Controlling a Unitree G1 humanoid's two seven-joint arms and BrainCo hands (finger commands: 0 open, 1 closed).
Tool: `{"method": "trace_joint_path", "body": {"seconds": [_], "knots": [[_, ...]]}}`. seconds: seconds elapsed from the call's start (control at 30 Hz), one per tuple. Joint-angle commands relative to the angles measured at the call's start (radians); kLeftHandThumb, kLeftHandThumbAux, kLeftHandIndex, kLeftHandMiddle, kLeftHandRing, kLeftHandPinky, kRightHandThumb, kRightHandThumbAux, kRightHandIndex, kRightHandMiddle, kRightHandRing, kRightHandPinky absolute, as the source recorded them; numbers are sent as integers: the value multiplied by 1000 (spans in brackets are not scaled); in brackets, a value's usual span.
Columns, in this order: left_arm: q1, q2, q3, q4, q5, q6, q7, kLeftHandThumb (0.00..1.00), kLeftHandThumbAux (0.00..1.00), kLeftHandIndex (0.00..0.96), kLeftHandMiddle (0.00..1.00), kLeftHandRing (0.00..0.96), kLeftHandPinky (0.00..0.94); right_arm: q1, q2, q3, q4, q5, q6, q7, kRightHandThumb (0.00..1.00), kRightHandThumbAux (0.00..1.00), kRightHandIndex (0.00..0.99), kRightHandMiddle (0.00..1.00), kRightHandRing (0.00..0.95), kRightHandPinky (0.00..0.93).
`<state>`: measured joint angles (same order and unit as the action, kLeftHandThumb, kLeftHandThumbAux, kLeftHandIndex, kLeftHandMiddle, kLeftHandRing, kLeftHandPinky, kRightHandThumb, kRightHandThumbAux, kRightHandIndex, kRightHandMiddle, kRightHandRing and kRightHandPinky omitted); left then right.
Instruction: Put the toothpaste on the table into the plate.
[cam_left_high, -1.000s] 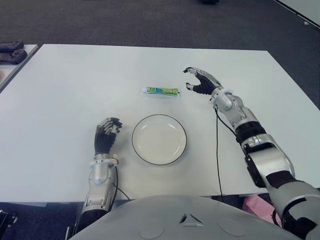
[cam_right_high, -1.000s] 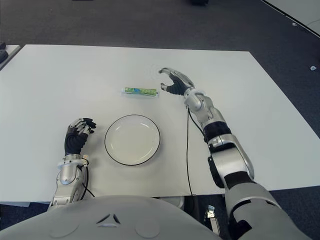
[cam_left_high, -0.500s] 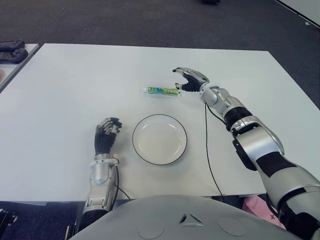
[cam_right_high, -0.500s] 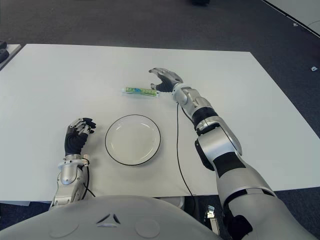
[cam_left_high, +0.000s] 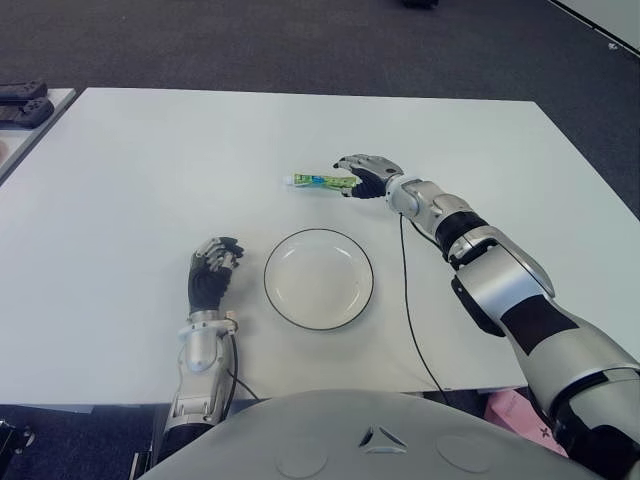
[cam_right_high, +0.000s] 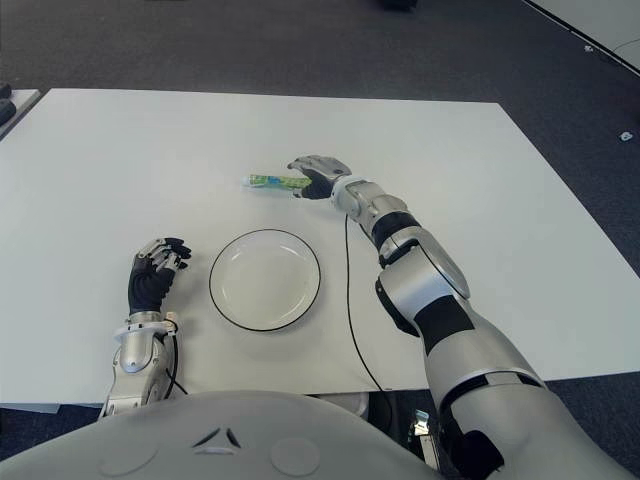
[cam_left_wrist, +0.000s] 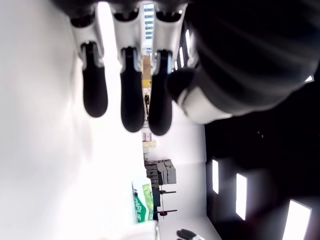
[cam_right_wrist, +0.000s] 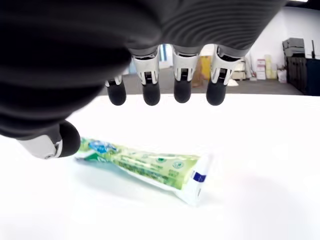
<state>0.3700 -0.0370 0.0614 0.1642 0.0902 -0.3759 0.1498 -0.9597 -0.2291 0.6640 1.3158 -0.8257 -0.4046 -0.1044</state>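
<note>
Toothpaste (cam_left_high: 322, 181) flat on table (cam_left_high: 120, 200), right hand (cam_left_high: 366, 176) spread over it, unclosed.

Head stereo downward, wrist cameras close-up

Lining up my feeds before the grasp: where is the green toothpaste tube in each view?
Left eye: green toothpaste tube beyond the white black-rimmed plate, beside the right hand.
Right eye: same.
Left wrist: far off.
Right wrist: under spread fingers.
Shared landmark: right hand.
</note>
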Motion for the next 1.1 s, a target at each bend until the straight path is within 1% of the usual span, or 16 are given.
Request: {"method": "trace_joint_path", "body": {"seconds": [0.03, 0.2, 0.3, 0.4, 0.57, 0.73, 1.1], "knots": [[36, -2, 0, 30, 12, 48, 12, 707, 723, 425, 495, 490, 475, -24, 24, 43, 23, -38, 29, 19, 545, 304, 0, 0, 0, 0], [44, -1, -1, 23, 15, 48, 13, 708, 723, 425, 493, 487, 477, -28, 48, 72, 38, -61, 60, 21, 544, 280, 0, 0, 0, 0], [48, -2, -1, 19, 16, 48, 13, 707, 723, 425, 493, 488, 479, -30, 53, 82, 41, -67, 67, 25, 544, 269, 0, 0, 0, 0], [53, -4, 1, 13, 10, 48, 10, 707, 723, 425, 494, 490, 483, -22, 80, 97, 55, -78, 104, 27, 543, 261, 0, 0, 0, 0], [66, -4, 4, 2, 6, 47, 9, 707, 723, 425, 491, 489, 480, -2, 100, 111, 73, -90, 148, 24, 539, 251, 0, 0, 0, 0], [82, -3, 6, -10, 8, 49, 10, 706, 723, 425, 488, 487, 476, 5, 106, 116, 76, -92, 164, 24, 539, 247, 0, 0, 0, 0], [107, -11, 8, -37, 4, 60, 11, 704, 722, 424, 487, 490, 480, -3, 122, 108, 78, -83, 197, 43, 546, 258, 0, 0, 0, 0]]}}
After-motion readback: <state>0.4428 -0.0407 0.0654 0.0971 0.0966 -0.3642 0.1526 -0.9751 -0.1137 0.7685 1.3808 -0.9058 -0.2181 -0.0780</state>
